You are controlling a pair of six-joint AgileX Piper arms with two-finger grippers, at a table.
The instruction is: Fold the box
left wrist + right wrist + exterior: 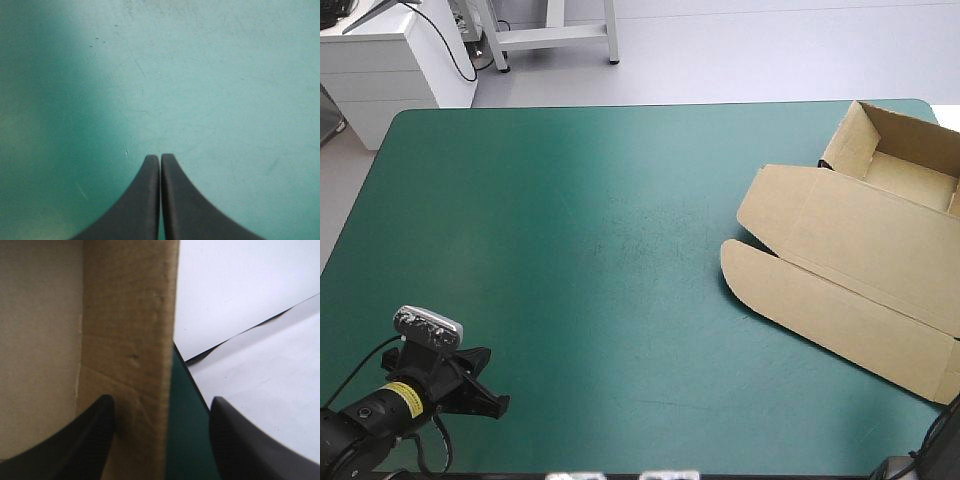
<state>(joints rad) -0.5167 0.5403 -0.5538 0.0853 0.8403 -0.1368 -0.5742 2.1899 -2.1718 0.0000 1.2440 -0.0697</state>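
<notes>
**Box.** In the high view the brown box (850, 260) lies at the far right corner of the tabletop (570, 250), partly cut off at the picture's right side. It forms an open tray (910, 165) with raised walls toward the far edge. Its lid (820, 225) lies flat on the teal-green cover, pointing toward the middle of the tabletop, with a rounded flap (820, 310) along its near side.

**Left gripper.** The high view shows the left gripper (490, 395) low at the near left corner, well apart from the box. The left wrist view adds the detail: the left gripper (160, 159) has its black jaws clenched together into one pointed arch, with nothing between them and only bare teal-green cover ahead.

**Right gripper.** The high view does not show it. Only the right wrist view shows the right gripper (162, 402): its jaws are released and stand wide apart, with an upright brown wall of the box between them, closer to one jaw. Contact cannot be confirmed. A narrow strip of teal-green cover lies beside the wall.
</notes>
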